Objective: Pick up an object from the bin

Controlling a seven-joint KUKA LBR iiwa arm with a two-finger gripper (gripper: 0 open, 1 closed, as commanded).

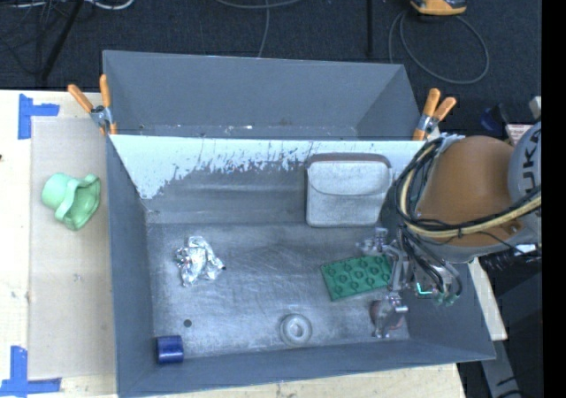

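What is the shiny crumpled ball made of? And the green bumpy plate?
The crumpled ball looks like metal foil: silvery, creased, glinting. The green plate looks like hard plastic: flat, even colour, rows of round studs.

The middle of the bin (265,255) floor is bare, with lots of room. A foil ball (198,262) and a blue block (169,349) sit on the left. A grey block (347,189) blocks the back wall. A green bumpy plate (355,278) lies by the pincer (387,285). A ring (295,328) is in front.
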